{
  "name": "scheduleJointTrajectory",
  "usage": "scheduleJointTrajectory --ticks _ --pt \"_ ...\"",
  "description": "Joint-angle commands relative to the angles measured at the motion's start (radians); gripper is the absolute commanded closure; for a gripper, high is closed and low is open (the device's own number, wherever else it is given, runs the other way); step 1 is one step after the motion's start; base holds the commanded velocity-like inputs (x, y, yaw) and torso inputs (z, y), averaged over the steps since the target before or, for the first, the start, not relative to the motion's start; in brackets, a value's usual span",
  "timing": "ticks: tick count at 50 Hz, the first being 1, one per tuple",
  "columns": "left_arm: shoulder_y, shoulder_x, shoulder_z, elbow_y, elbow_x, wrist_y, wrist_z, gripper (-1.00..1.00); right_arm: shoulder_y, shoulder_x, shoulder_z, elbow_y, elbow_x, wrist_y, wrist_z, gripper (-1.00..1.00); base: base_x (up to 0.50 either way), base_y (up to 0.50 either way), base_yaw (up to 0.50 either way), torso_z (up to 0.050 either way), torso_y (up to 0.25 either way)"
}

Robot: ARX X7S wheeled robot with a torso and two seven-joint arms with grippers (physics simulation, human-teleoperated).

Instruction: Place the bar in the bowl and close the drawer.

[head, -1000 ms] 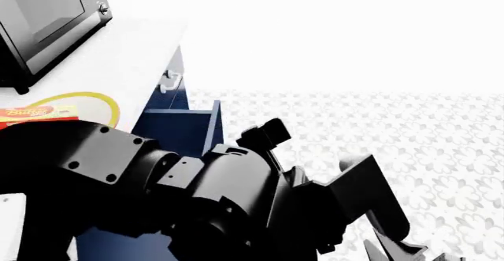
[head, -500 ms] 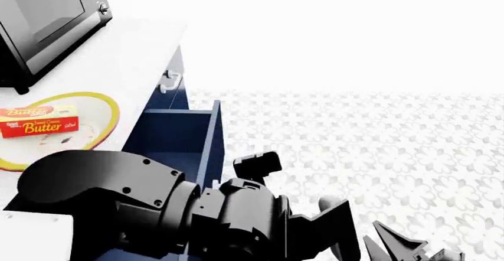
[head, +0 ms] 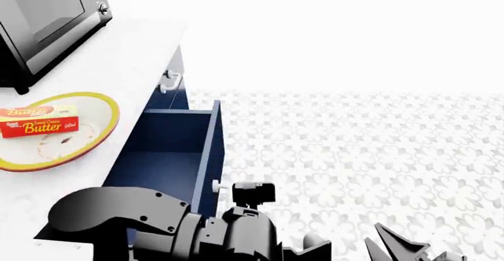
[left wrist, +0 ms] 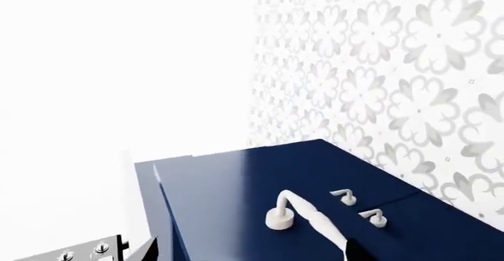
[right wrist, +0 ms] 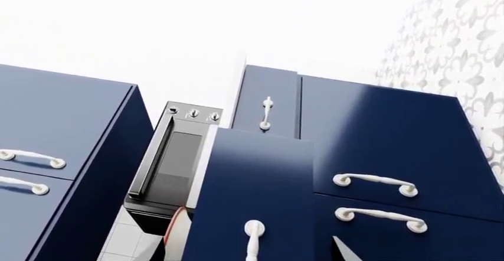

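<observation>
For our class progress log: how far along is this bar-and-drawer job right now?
Done: the bar lies in the bowl on the counter. In hand: nothing visibly gripped; neither tool's state shows. Left: the drawer stands pulled out and needs pushing shut.

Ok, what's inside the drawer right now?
The drawer stands open, and only its plain navy interior shows in the head view. Its near end is hidden behind the left arm, so that part can't be checked. The butter box already lies in the bowl.
</observation>
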Motion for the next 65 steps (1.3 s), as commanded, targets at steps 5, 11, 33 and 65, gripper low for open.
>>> scheduleJointTrajectory --ticks 5,11,33,65 --pt "0.068 0.001 -0.009 -0.021 0.007 -0.027 0.0 -1.0 -0.007 0.0 -0.011 0.0 0.012 -0.001 -0.005 -1.0 0.0 0.0 0.0 0.0 0.0" --pt "0.077 0.001 -0.007 -0.043 -0.001 -0.031 0.0 -1.0 -0.008 0.001 -0.01 0.0 0.012 0.0 -0.008 -1.0 0.0 0.0 0.0 0.0 0.0" --pt "0.143 0.001 -0.027 -0.09 -0.024 -0.041 0.0 -1.0 -0.017 -0.001 -0.008 0.0 0.012 -0.003 -0.015 -1.0 0.0 0.0 0.0 0.0 0.0" --pt "0.25 0.001 -0.08 -0.236 0.002 -0.101 0.001 -1.0 -0.023 -0.003 -0.006 0.0 0.014 0.0 -0.018 -1.0 0.0 0.0 0.0 0.0 0.0"
